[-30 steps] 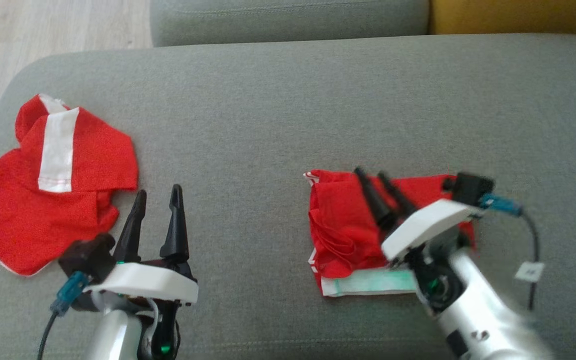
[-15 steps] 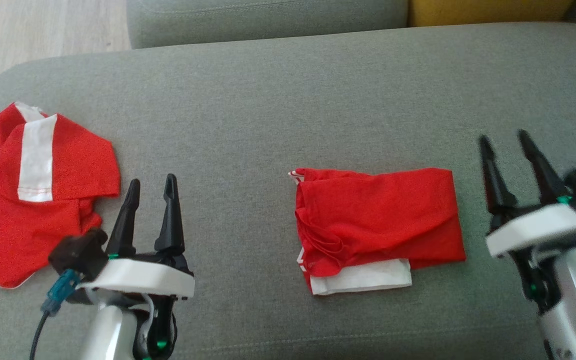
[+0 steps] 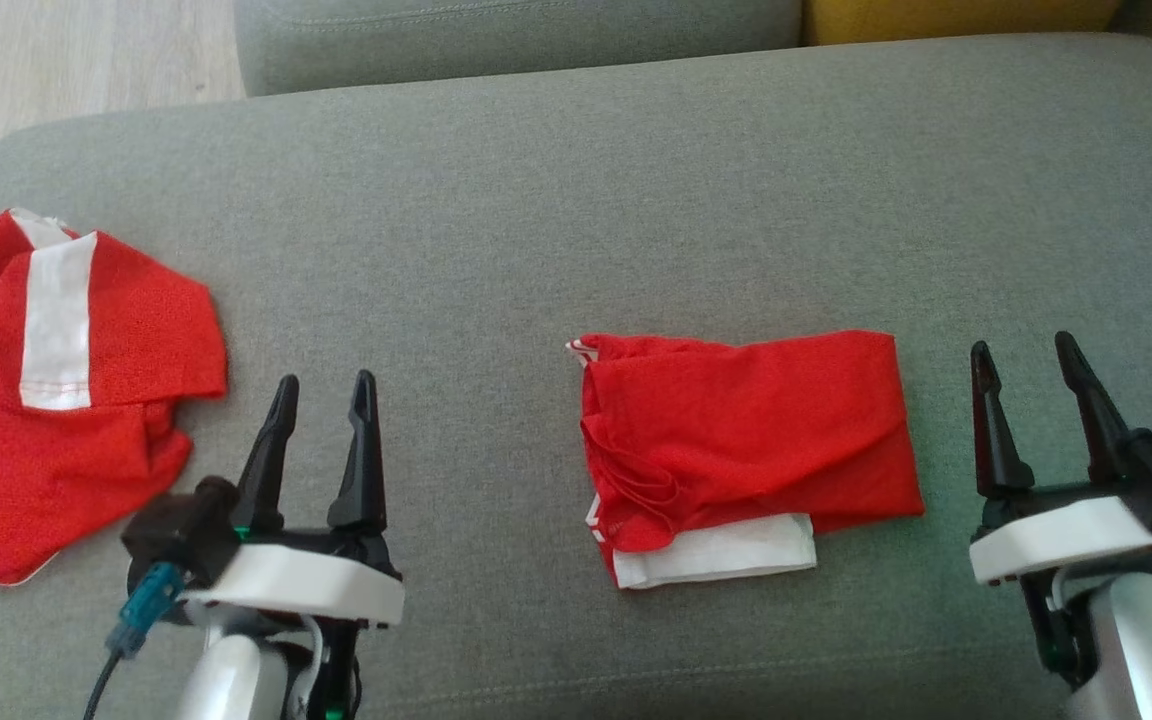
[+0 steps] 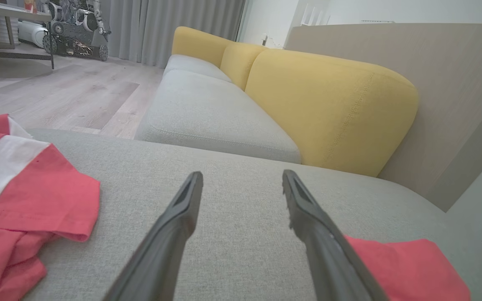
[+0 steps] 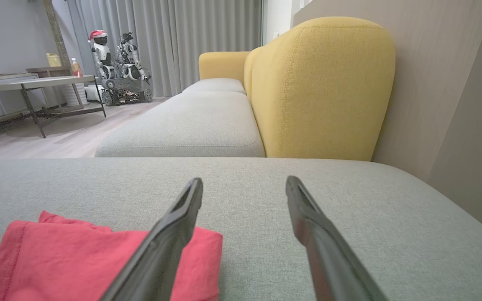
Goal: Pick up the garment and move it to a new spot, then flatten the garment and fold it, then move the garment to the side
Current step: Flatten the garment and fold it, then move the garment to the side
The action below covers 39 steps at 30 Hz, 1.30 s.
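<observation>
The folded garment (image 3: 746, 440) lies on the sofa cushion (image 3: 536, 200) between the left end effector (image 3: 325, 378) and right end effector (image 3: 1023, 341); both are spread and empty, as the folding seems done.

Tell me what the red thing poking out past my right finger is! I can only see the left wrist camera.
Observer: It's a folded red garment, a neat rectangle lying flat on the grey cushion.
Operator: Is the other arm holding it?
Observer: No. The right gripper is open and empty. It sits just to the right of the garment, with a gap between them.
Operator: Is it red all over?
Observer: Not quite. A white layer peeks out along its near edge.
</observation>
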Tool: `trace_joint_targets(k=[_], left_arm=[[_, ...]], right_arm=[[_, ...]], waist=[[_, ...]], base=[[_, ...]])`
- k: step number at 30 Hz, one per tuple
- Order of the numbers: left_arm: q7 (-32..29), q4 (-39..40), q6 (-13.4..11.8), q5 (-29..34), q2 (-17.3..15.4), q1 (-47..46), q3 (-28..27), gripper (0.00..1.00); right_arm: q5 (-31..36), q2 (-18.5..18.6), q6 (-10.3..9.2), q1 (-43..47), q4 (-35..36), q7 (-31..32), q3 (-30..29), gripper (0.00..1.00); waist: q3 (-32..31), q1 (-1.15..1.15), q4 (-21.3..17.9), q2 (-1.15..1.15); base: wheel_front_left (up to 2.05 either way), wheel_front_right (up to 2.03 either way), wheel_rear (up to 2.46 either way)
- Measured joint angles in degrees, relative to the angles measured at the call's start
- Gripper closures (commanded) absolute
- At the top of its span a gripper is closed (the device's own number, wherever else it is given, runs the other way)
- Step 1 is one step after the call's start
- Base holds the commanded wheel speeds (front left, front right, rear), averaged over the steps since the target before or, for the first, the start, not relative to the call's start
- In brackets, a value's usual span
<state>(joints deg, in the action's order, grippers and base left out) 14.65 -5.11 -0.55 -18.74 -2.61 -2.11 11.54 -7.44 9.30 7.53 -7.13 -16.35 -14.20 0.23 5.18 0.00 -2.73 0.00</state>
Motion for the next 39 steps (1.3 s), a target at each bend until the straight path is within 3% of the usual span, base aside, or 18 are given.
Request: trace_joint_targets(k=[11,29,30,31,32,33,39], left_arm=[[0.0,0.84,-0.29,0.01,-0.01,-0.01,0.41,0.0],[0.0,-0.04,-0.18,0.54,0.0,-3.43,0.99,0.0],[0.0,-0.24,0.02,0.62,-0.01,-3.56,0.92,0.0],[0.0,-0.24,0.02,0.62,-0.01,-3.56,0.92,0.0],[0.0,-0.38,0.04,0.68,0.0,-3.69,0.92,0.0],[0.0,-0.51,0.04,0.92,0.0,-3.88,0.91,0.0],[0.0,-0.56,0.04,1.01,0.0,-4.13,0.81,0.0]], right_arm=[[0.44,-0.57,0.0,-0.04,-2.29,-0.02,0.26,0.0],[-8.57,-1.32,0.0,-9.07,-21.49,2.93,4.75,0.0],[-9.68,-1.32,0.0,-9.83,-23.71,3.71,6.1,0.08],[-9.68,-1.32,0.0,-9.83,-23.71,3.71,6.1,0.08],[-10.68,-1.34,0.0,-10.09,-24.16,3.7,6.56,0.6],[-11.78,-1.31,0.0,-10.41,-24.63,3.71,7.04,1.0],[-13.46,-0.88,0.0,-12.21,-25.98,2.77,10.4,1.0]], waist=[[0.76,0.0,0.55,0.0],[7.04,0.01,3.68,0.0],[7.33,0.01,3.96,0.0],[7.33,0.01,3.96,0.0],[7.38,0.01,4.01,0.0],[7.35,0.01,4.03,0.0],[6.26,0.01,3.61,0.0]], base=[[0.0,0.0,0.0],[0.0,0.0,0.0],[0.0,0.0,0.0],[0.0,0.0,0.0],[0.0,0.0,0.0],[0.0,0.0,0.0],[0.0,0.0,0.0]])
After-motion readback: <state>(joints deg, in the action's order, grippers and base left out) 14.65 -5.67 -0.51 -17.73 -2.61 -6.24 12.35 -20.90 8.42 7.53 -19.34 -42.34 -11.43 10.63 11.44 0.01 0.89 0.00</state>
